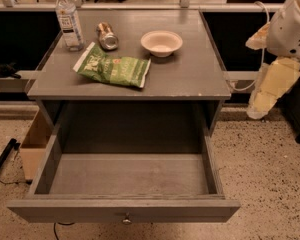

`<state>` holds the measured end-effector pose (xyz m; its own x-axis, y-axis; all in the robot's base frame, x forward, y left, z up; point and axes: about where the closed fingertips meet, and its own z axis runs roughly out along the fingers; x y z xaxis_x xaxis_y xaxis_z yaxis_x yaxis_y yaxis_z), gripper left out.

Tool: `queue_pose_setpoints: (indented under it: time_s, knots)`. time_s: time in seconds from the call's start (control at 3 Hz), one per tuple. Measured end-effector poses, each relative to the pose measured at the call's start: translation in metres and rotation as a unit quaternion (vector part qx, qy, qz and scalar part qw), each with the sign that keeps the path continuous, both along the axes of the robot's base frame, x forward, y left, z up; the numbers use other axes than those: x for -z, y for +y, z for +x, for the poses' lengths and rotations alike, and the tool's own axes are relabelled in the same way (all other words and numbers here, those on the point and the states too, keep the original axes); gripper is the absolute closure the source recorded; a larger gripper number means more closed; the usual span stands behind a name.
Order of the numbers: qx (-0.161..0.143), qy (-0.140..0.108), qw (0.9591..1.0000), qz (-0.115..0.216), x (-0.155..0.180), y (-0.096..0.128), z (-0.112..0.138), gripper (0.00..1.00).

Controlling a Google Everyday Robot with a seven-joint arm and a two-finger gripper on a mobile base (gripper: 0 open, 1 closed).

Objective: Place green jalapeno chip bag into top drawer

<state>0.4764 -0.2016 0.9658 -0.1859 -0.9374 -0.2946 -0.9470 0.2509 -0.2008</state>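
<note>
Chip bag (112, 66): flat on table (200, 79), left-centre, before can (107, 35) and bottle (69, 21), bowl (161, 42) to its right. Drawer (125, 174): pulled open, below. Gripper (268, 88): right of table, off it; open or closed cannot be told.

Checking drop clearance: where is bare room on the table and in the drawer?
Drawer floor: all bare. Table: free right of the bowl; crowded at left with bottle, can and chip bag. The end effector hangs beyond the table's right side.
</note>
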Motion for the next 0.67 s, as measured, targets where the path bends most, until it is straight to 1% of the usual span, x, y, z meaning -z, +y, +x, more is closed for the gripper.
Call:
queue_pose_setpoints:
  time_s: [0.33,0.67]
  knots:
    - [-0.023,-0.001,0.9982,0.056,-0.002,0.025,0.031,0.00]
    - [-0.033,-0.008,0.9901,0.136,-0.008,0.051,0.053,0.00]
